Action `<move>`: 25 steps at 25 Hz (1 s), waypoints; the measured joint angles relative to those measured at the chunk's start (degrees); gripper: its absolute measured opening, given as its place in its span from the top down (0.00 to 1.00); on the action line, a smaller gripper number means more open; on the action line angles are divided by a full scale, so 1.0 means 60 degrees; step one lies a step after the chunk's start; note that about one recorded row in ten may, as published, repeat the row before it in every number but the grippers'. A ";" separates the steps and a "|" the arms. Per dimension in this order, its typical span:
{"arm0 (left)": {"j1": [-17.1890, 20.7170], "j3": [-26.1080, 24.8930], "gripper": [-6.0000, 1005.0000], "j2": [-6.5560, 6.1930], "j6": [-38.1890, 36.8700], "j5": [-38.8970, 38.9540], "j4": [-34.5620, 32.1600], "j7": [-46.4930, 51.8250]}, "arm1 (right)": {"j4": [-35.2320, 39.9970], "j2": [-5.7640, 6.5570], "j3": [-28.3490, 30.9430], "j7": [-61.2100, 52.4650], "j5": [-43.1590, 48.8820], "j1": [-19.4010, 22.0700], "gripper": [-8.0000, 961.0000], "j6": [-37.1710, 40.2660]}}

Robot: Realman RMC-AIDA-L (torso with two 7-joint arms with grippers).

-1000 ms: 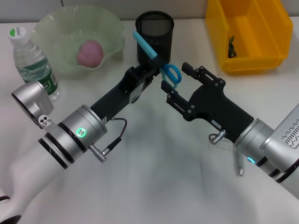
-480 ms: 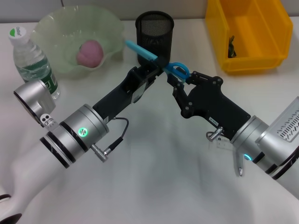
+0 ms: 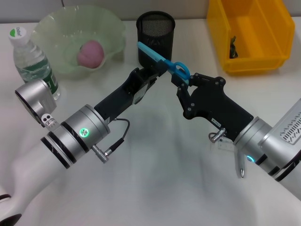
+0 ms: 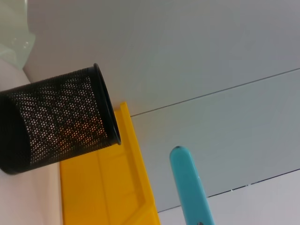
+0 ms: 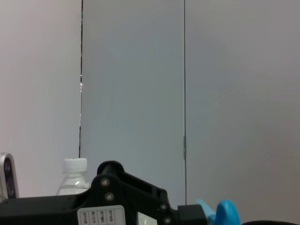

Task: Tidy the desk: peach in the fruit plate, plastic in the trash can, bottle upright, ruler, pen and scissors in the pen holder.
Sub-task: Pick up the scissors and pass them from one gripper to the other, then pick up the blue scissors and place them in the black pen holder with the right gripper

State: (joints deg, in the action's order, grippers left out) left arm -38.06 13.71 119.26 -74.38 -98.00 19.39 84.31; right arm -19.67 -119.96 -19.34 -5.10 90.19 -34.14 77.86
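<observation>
**Scissors held between two grippers by the pen holder**

The blue scissors (image 3: pixel 169 66) hang just in front of the black mesh pen holder (image 3: pixel 155 29), blades tilted toward its rim. The left gripper (image 3: pixel 160 69) clamps the blades; the right gripper (image 3: pixel 182 84) closes on the handle loop.
</observation>
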 joint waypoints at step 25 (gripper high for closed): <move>0.0188 -0.0037 0.67 -0.0015 -0.0293 -0.1042 -0.1676 -0.2727 | 0.2628 0.0090 0.0104 -0.5197 0.0768 0.0392 0.91 0.0889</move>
State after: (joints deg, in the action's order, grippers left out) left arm -36.93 13.48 119.17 -76.14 -104.26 9.33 67.95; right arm -3.90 -119.42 -18.72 -36.28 94.80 -31.79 83.20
